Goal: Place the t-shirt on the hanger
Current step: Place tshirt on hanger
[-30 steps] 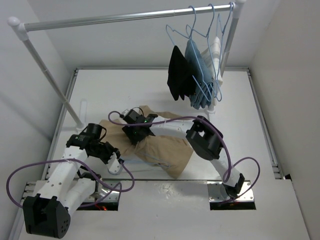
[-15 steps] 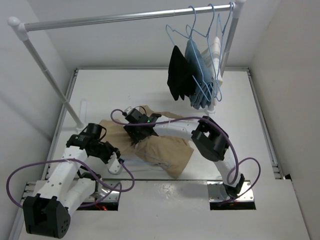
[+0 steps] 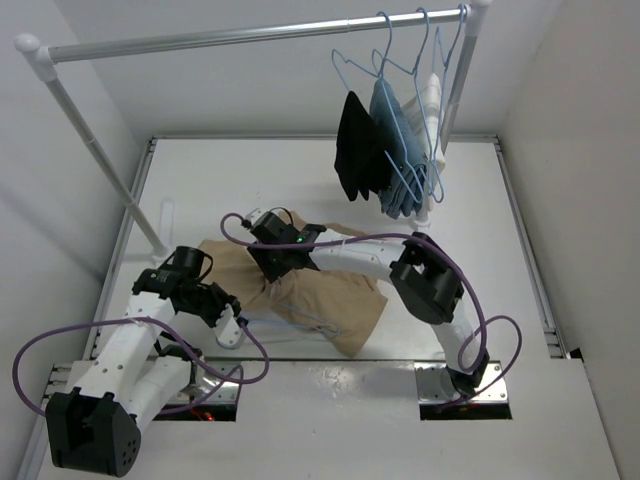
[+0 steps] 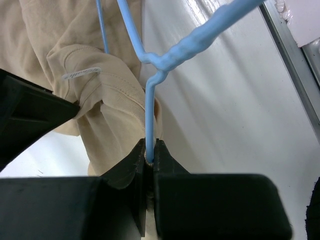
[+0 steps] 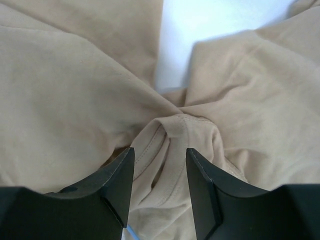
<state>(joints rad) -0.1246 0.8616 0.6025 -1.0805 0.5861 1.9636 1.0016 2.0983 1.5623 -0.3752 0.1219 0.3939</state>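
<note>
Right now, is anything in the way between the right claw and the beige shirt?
Nothing visible is. The right gripper is open, with a bunched fold of the t-shirt directly ahead between its fingers. The hanger is pinched in the left gripper.

No legible text, white tag (image 4: 81, 74) on the t-shirt (image 4: 55, 30) unreadable

Right fingers (image 5: 107, 192) shifted slightly away, perhaps dragging the t-shirt (image 3: 340, 300).

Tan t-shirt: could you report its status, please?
Left end effector shut on thin light-blue wire hanger. Right end effector open over crumpled tan cotton t-shirt.
</note>
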